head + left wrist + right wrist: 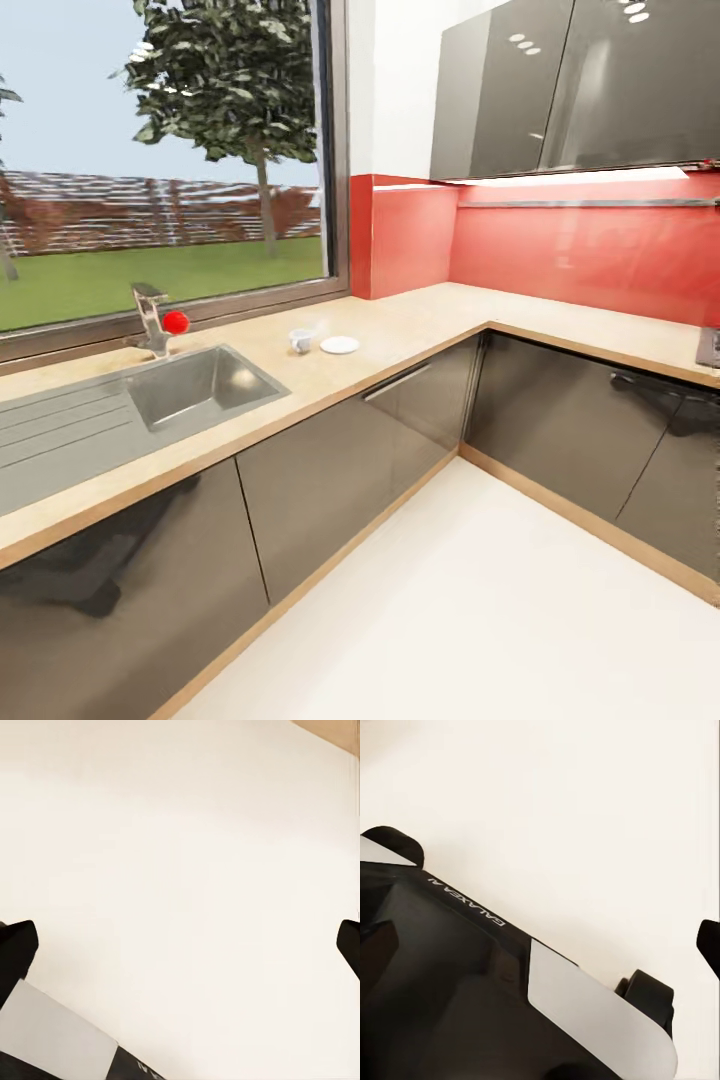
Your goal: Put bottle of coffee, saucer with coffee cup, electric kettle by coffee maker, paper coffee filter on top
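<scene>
The light wood countertop [420, 325] runs under the window and turns along the red wall. On it, right of the sink, a small white coffee cup [300, 340] stands just left of the flat white saucer [339, 345], beside it and not on it. My left gripper [180, 945] hangs open over the pale floor, its black fingertips [15, 949] far apart. My right gripper [540, 949] is open too, above the robot's dark base [450, 982]. The coffee maker, bottle of coffee, kitchen shelf, paper coffee filter and electric kettle are out of view.
A steel sink [205, 385] with a red-knobbed tap [155, 320] sits at the left. Glossy dark cabinets [340, 470] line both runs of the corner, with wall cabinets [580, 85] above. A hob corner [710, 347] shows at the right edge. White floor [480, 620] lies ahead.
</scene>
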